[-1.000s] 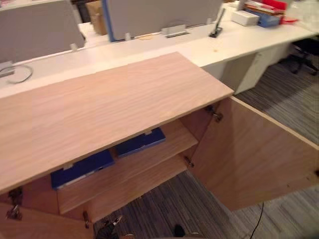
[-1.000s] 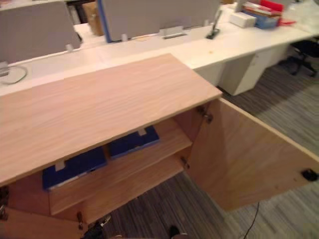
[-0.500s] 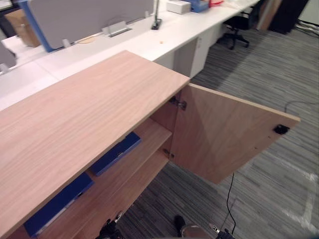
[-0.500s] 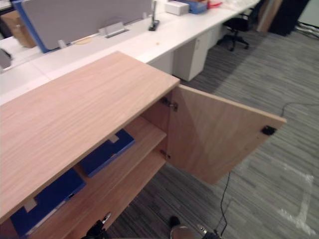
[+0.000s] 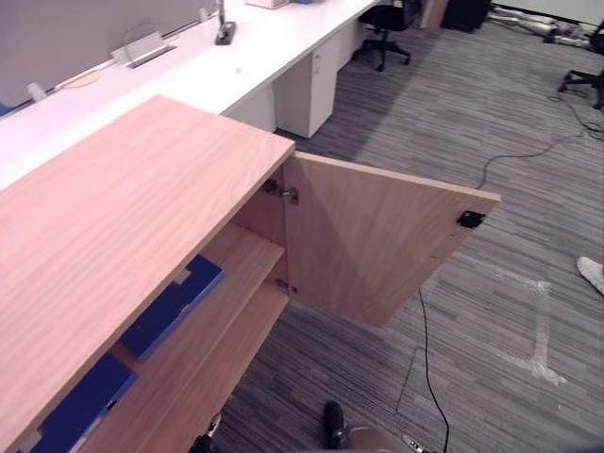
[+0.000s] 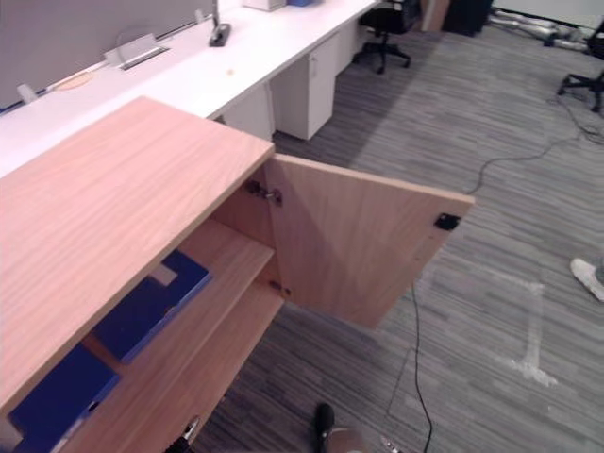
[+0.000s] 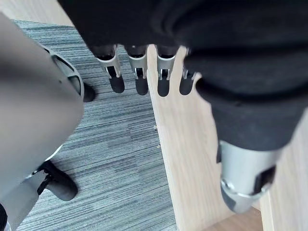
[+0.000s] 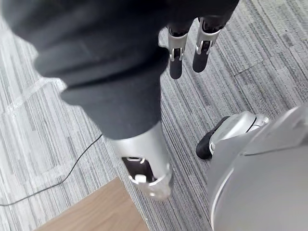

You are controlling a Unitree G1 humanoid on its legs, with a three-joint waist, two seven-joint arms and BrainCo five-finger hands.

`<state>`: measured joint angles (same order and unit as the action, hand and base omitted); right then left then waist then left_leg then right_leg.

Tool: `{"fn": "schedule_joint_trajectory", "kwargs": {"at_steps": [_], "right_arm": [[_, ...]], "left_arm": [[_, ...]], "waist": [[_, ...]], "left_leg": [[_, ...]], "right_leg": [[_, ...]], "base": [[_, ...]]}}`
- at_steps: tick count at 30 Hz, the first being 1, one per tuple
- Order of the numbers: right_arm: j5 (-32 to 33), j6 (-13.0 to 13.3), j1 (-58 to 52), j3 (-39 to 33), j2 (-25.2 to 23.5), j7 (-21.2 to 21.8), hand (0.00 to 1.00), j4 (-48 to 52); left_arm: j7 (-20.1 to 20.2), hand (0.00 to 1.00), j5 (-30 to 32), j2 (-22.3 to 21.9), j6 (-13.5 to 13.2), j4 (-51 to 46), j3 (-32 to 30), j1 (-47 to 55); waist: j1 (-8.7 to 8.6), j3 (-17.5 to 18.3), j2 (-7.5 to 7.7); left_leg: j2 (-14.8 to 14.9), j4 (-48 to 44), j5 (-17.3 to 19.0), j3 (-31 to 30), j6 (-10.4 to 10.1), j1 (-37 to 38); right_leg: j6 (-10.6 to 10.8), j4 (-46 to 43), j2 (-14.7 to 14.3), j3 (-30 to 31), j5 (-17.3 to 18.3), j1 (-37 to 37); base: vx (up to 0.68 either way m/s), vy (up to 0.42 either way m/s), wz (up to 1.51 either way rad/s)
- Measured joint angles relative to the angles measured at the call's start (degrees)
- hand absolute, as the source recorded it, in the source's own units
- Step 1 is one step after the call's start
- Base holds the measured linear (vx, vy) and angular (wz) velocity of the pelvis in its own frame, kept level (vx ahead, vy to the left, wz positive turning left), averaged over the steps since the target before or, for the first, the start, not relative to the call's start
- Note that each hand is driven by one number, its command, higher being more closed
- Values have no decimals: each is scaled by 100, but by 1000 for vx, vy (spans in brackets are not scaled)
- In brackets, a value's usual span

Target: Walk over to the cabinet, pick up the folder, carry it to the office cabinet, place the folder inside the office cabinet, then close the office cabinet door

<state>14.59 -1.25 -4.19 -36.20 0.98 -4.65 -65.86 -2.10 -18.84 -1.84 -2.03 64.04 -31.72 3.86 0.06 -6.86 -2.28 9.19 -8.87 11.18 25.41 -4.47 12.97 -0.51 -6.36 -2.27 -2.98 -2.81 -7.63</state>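
The wooden office cabinet (image 5: 132, 198) stands with its right door (image 5: 373, 236) swung wide open over the carpet. On its upper shelf lie two flat blue folders, one (image 5: 170, 304) near the middle and one (image 5: 80, 408) further left. My left hand (image 7: 138, 72) hangs down with straight fingers and holds nothing; past it I see a wooden panel and carpet. Beside my leg hangs my right hand (image 8: 202, 43), open and empty, above the grey carpet, with a wooden corner (image 8: 96, 211) close to it.
A long white desk (image 5: 203, 66) runs behind the cabinet, with a drawer unit (image 5: 307, 90) under it. Office chairs (image 5: 387, 21) stand at the back. A person's shoe (image 5: 592, 274) shows at the right edge. White tape marks (image 5: 538, 330) cross the carpet.
The whole picture has swung to the right, so the camera has turned: more carpet and the door's far edge show. The cabinet, door and folders have not moved.
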Motion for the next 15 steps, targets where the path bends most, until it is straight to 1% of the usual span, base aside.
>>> {"fn": "schedule_joint_trajectory", "kwargs": {"at_steps": [1,2,3,4,5,6,7,8,9,10,11,12,13,14,15], "right_arm": [[9,-2,-1,-31,-5,0,0,-30],[21,-1,-14,-36,-7,1,0,-118],[22,-4,-17,-46,-9,1,0,-144],[23,-4,-19,-82,-11,6,0,-161],[24,-4,-19,-95,-8,8,0,-167],[26,-3,-19,-102,-2,9,0,-182],[24,-6,-20,-101,-1,9,0,-226],[24,-6,-17,-101,-3,9,0,-244],[24,-9,-15,-147,3,6,0,-253],[25,-8,8,-259,7,5,0,-250],[25,-7,16,-258,10,5,0,-250],[24,-5,25,-256,21,8,0,-249],[23,-18,-6,-255,-37,9,0,-256],[17,-20,-38,-258,-71,13,0,-247],[13,-32,-128,-270,-72,15,0,-247]], "left_arm": [[0,0,-15,7,0,0,14,-4],[-1,0,-148,50,0,-4,95,-8],[-3,0,-204,70,0,-11,131,-8],[-3,0,-273,80,-1,-31,154,-3],[-4,0,-340,81,-1,-35,164,-3],[-6,0,-423,106,-4,-41,232,50],[-6,0,-465,141,-11,-49,292,71],[-6,0,-476,162,-14,-53,338,70],[-2,0,-489,189,-14,-65,417,76],[1,0,-508,191,-19,-68,480,99],[1,0,-534,190,-26,-70,483,106],[4,0,-554,188,-29,-74,486,133],[7,0,-579,213,-25,-64,471,201],[8,0,-563,230,-24,-58,468,229],[13,0,-545,222,-28,-59,467,224]], "waist": [[-5,-4,9],[-28,-7,70],[-24,-5,90],[-10,-20,111],[1,-33,127],[18,-56,113],[28,-61,117],[27,-78,134],[40,-90,154],[76,-91,155],[92,-91,154],[112,-76,124],[146,1,114],[107,63,141],[108,63,161]], "left_leg": [[7,-109,1,-8,-1,-5],[48,-579,14,-67,-14,-137],[93,-862,29,-80,-22,-236],[239,-1556,74,-107,-30,-499],[335,-1922,76,-121,-28,-626],[524,-2607,97,-228,7,-846],[536,-2909,320,-537,89,-979],[490,-2919,456,-713,88,-1026],[321,-2750,690,-966,85,-1129],[84,-2332,808,-1222,110,-1210],[-25,-2022,814,-1367,117,-1215],[-182,-1300,699,-1663,47,-1210],[-298,-1085,581,-1610,107,-1138],[-363,-946,555,-1578,138,-1110],[-493,-727,462,-1502,174,-1045]], "right_leg": [[-3,34,5,22,-10,50],[-2,38,61,54,-7,132],[-4,33,76,72,-4,154],[1,35,63,142,5,206],[-4,36,40,184,7,232],[-27,52,-2,277,20,327],[-50,110,-62,397,30,432],[-82,154,-68,434,42,494],[-88,242,-56,514,28,579],[-35,275,-33,660,16,580],[27,304,-30,743,18,569],[116,356,-65,881,-30,525],[188,502,-23,984,-90,556],[234,616,26,960,-146,611],[208,747,148,962,-227,639]], "base": [[38,19,-14],[25,-5,-7],[26,-30,-11],[12,-26,-18],[20,-25,-33],[33,3,-39],[39,16,-35],[30,61,-29],[-18,125,-38],[-34,146,-47],[-81,174,-69],[-72,172,-79],[-50,165,-66],[49,163,-41],[85,162,-16]]}}
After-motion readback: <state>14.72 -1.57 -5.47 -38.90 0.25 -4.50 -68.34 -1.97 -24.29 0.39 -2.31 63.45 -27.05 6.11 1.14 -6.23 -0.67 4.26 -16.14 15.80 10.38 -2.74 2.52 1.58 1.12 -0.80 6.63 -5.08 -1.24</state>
